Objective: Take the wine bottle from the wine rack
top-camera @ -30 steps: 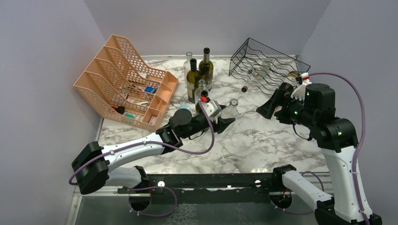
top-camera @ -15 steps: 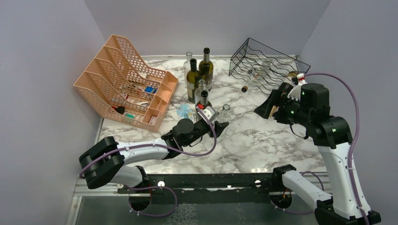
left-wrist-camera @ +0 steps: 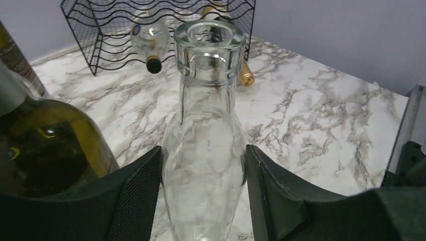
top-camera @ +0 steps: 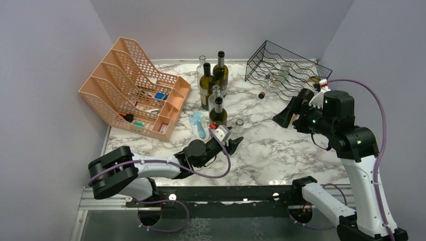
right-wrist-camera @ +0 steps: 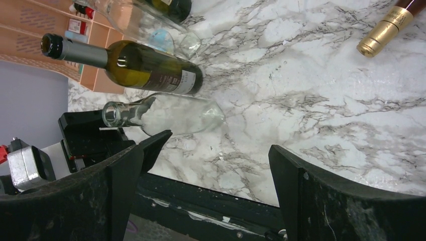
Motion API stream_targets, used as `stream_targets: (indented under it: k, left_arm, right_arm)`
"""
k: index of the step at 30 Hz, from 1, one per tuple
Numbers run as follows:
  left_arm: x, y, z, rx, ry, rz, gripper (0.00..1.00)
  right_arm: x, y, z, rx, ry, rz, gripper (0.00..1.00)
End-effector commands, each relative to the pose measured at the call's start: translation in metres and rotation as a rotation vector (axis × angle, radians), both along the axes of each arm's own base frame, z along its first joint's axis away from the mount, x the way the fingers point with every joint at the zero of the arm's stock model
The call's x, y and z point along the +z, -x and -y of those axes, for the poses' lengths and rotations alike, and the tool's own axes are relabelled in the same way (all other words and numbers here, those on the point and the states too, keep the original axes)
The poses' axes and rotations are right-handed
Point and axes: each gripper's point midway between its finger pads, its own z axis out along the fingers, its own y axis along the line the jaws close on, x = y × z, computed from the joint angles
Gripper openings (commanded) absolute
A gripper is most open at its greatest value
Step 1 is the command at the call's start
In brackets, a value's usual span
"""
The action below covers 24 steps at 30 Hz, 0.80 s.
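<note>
The black wire wine rack (top-camera: 286, 70) stands at the back right and also shows in the left wrist view (left-wrist-camera: 100, 25). A clear bottle with a dark cap (left-wrist-camera: 149, 37) and a gold-capped bottle (left-wrist-camera: 243, 75) lie in it, necks toward me. My left gripper (top-camera: 234, 141) is shut on a clear empty glass bottle (left-wrist-camera: 203, 150), which is upright at the table's middle front; the fingers (left-wrist-camera: 135, 196) press both its sides. My right gripper (top-camera: 286, 113) is open and empty, above the table just in front of the rack. Its wrist view shows the clear bottle (right-wrist-camera: 166, 113).
A peach mesh organizer (top-camera: 133, 88) sits at the back left. Several upright wine bottles (top-camera: 213, 80) stand in the middle back. A green bottle (top-camera: 218, 113) is just behind the clear one. A small blue item (top-camera: 199, 122) lies beside them. Grey walls close three sides.
My left arm has drawn back toward the near edge and lowered. The clear bottle went from tilted to upright, a little nearer me. The right gripper has barely moved.
</note>
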Motion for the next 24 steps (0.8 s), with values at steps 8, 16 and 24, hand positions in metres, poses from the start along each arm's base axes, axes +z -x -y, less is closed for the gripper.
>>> stream_targets:
  k: [8,16,24]
  left_arm:
    - [0.038,-0.009,-0.012,0.096,0.137,0.059,0.50]
    - [0.049,0.001,-0.010,0.078,0.125,0.108,0.83]
    - [0.074,0.007,-0.017,0.080,0.141,0.163,0.96]
  right_arm:
    - [0.000,-0.004,0.001,0.000,0.016,0.026,0.98]
    - [-0.001,-0.006,0.000,0.000,0.013,0.021,0.98]
    - [0.001,-0.007,0.000,0.001,0.014,0.019,0.98]
